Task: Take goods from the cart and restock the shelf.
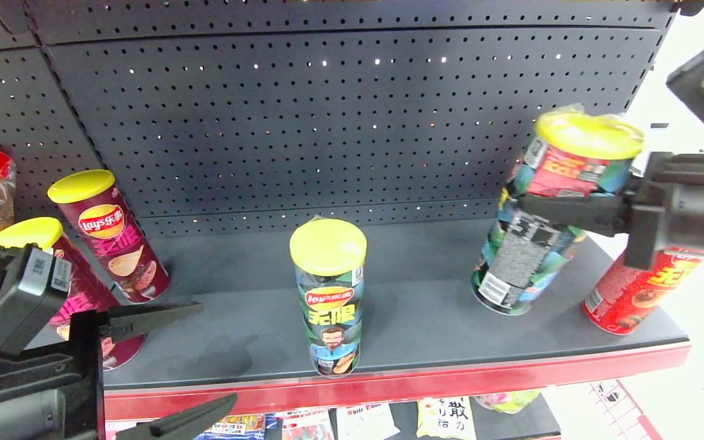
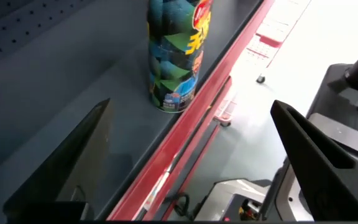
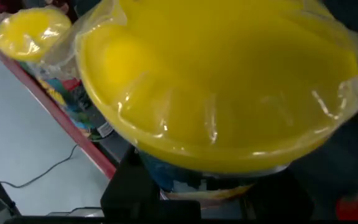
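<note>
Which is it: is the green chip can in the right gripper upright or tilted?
Tilted. In the right gripper, the green chip can leans, yellow lid farther right than its base, unlike the upright can mid-shelf.

The shelf (image 1: 425, 293) is a smooth, matt dark grey board, metal by its look, with a glossy red strip (image 1: 388, 382) along its front edge. The back panel (image 1: 327, 122) is the same matt grey sheet, punched with small holes. The held can (image 1: 514, 269) and the middle can (image 1: 330, 305) wear shiny printed sleeves. The held can's yellow lid (image 3: 216, 81) is smooth plastic under crinkled clear film. The left pincer (image 1: 217, 353) is matt black and looks like plastic.
</note>
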